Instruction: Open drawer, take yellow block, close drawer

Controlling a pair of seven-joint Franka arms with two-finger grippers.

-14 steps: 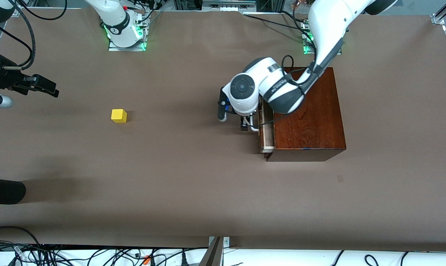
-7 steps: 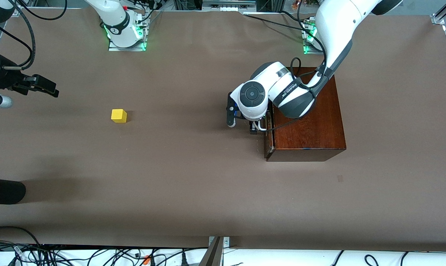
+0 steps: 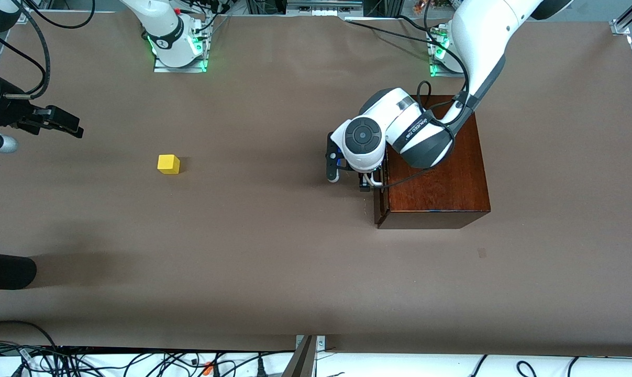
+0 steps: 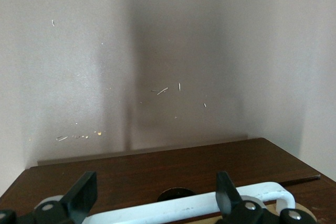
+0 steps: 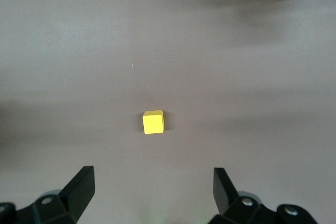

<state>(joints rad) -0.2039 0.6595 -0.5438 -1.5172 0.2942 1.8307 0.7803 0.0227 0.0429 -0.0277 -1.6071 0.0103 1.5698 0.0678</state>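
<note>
The front view looks down from high across the table (image 3: 274, 262), sharing the block (image 3: 168, 164) with the right wrist view and the drawer (image 4: 157, 169) with the close left wrist view.

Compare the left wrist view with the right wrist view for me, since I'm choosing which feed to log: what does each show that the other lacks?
Only the left wrist view shows the drawer front, pushed in flush with the wooden box, its white handle lying between the open fingers of the left gripper.

Only the right wrist view shows the yellow block, lying alone on the table below the open right gripper, which waits above it.

Both show open fingers and brown table surface.
</note>
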